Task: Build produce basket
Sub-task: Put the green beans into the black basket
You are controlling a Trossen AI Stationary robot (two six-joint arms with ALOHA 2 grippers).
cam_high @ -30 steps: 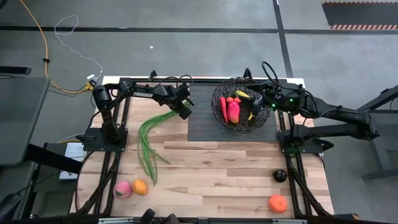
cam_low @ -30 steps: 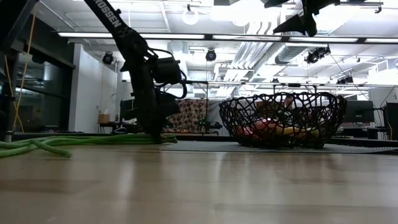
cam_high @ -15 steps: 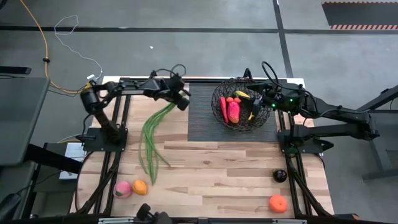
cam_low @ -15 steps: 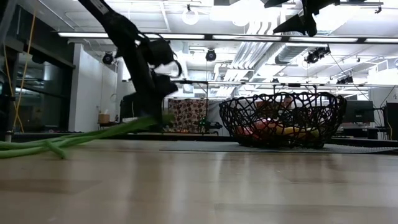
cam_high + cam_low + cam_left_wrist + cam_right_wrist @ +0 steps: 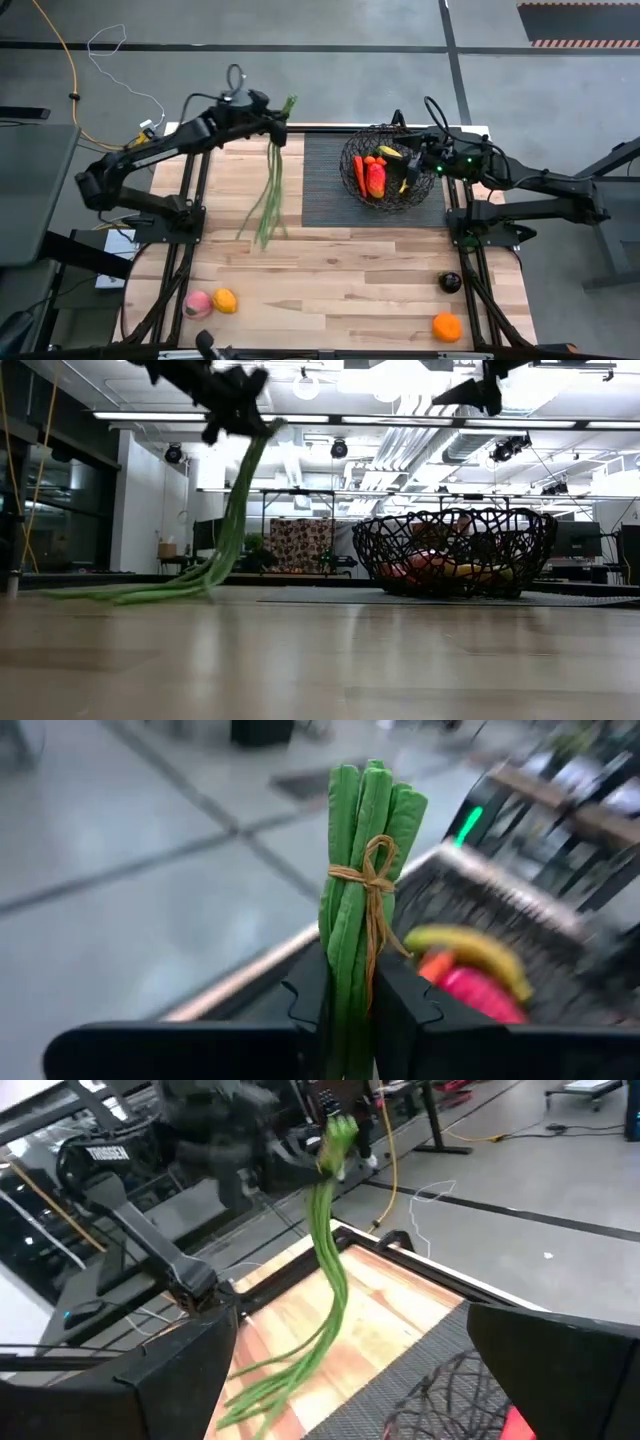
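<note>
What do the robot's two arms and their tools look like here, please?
Both arms are dark, slim and jointed, with black cables looping over them. The left tool has two flat black fingers. The right tool shows small green lights close behind it. White lettering marks one left arm link in the right wrist view.

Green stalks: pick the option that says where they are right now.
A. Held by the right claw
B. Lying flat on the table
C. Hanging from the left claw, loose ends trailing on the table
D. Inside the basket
C: the left claw pinches the tied end of the green stalks, which hang down with their tips on the table.
</note>
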